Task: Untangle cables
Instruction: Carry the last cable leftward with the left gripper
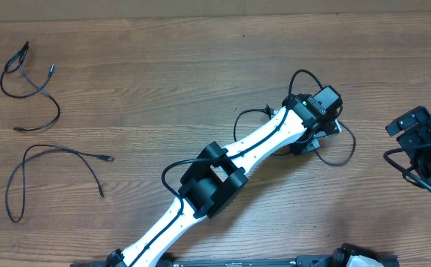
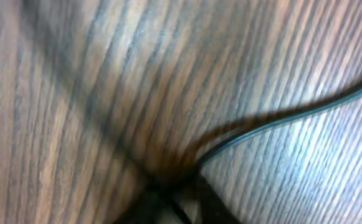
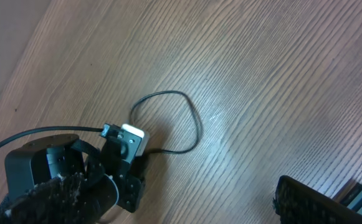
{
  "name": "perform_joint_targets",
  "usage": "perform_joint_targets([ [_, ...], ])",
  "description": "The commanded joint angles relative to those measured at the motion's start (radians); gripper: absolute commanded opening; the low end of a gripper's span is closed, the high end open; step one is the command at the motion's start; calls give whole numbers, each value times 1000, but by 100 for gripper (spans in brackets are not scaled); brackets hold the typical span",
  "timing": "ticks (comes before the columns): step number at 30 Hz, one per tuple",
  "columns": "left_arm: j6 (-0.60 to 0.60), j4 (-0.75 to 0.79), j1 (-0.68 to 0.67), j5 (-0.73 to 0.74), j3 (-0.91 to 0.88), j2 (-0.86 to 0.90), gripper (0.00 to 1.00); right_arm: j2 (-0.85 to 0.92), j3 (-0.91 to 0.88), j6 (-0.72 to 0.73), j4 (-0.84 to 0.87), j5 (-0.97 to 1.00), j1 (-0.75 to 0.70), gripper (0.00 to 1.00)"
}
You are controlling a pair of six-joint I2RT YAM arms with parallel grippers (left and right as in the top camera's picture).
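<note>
Wooden tabletop (image 1: 200,59): overhead shows two thin black cables (image 1: 33,89) at left. All three views show a third cable (image 2: 280,118) reaching the left gripper (image 2: 179,196), clamp unclear. The right gripper (image 1: 414,127) is spread wide.

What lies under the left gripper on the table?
A thin black cable loops out from beneath the left gripper onto the wooden table. The stretch directly below the gripper is covered, so it cannot be seen whether the jaws pinch it.

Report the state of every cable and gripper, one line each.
Thin black cable at upper left: lying loose, apart from the others.
Thin black cable at lower left: lying loose, separate.
Thin black looped cable at centre: runs up to the left gripper.
Left gripper: down on the wooden table, grip unclear.
Right gripper: open, empty.
</note>
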Motion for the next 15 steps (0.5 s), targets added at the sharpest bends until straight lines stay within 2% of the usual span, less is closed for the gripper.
perform_joint_targets([
  [1,7,0,13,-14,-2,34,4,-6,17,-8,1,10,-4,100],
  [5,1,-2,43,-56,-2,34,4,-2,17,-8,-5,10,-4,100],
  [15,-180,-4,275,-93,-2,34,4,20,17,-8,-10,10,-4,100],
])
